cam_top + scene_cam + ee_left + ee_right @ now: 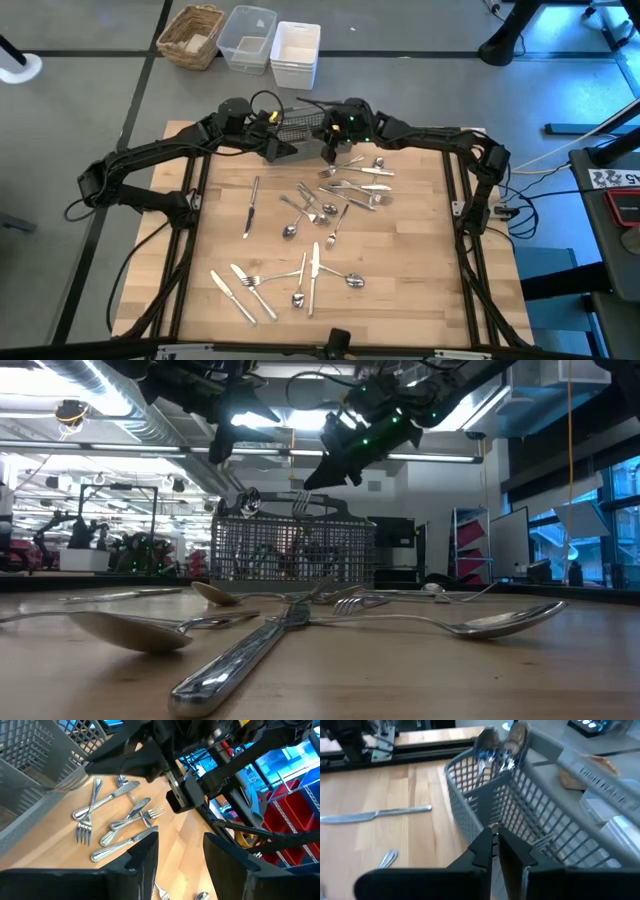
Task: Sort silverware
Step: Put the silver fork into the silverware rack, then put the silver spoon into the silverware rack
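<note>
Nearest, knives [314, 276], forks [262, 279] and spoons [352, 281] lie flat on the table [420, 250], long axes fanned in mixed directions. Farther back, a single knife [250, 207] points near-to-far. Beyond, both arms reach inward over the mesh caddy [300, 126] at the far edge: left claw [283, 152] partly open and empty, right claw [495, 841] nearly closed, empty, above the caddy's rim.

Off-task items around the wooden table [400, 260]
Grey mesh plastic caddy [300, 127] at far edge; woven basket [191, 35], clear plastic tub [247, 38], white bin [295, 53] beyond.
</note>
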Action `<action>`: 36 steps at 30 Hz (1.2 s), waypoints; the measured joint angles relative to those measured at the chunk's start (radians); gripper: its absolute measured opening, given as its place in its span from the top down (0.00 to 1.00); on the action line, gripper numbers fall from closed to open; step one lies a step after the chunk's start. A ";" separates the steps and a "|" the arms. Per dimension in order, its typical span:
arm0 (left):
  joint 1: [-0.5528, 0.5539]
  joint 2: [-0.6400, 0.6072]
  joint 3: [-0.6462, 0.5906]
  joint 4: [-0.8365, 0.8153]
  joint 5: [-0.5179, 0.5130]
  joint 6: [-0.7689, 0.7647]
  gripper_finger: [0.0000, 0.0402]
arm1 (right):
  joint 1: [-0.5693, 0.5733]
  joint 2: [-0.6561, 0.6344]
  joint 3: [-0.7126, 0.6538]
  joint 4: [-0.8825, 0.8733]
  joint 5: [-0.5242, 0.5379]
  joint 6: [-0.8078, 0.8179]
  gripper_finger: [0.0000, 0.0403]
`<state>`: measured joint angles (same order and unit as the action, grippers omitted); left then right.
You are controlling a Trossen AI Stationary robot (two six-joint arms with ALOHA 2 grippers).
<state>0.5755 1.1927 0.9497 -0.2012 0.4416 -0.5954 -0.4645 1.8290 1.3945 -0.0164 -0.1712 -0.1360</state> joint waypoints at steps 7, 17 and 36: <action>0.000 0.000 0.000 0.000 0.000 0.027 0.63 | -0.001 -0.011 0.178 -0.202 0.004 -0.007 0.92; -0.021 0.000 0.000 -0.008 0.000 0.071 0.63 | -0.001 -0.012 0.580 -0.832 0.007 -0.123 0.92; -0.219 0.001 0.000 -0.036 -0.133 0.286 0.63 | 0.025 -0.073 0.701 -1.548 -0.044 -0.052 0.92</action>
<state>0.3569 1.1938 0.9497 -0.2374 0.3084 -0.3095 -0.4398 1.7556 2.0950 -1.5645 -0.2155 -0.1884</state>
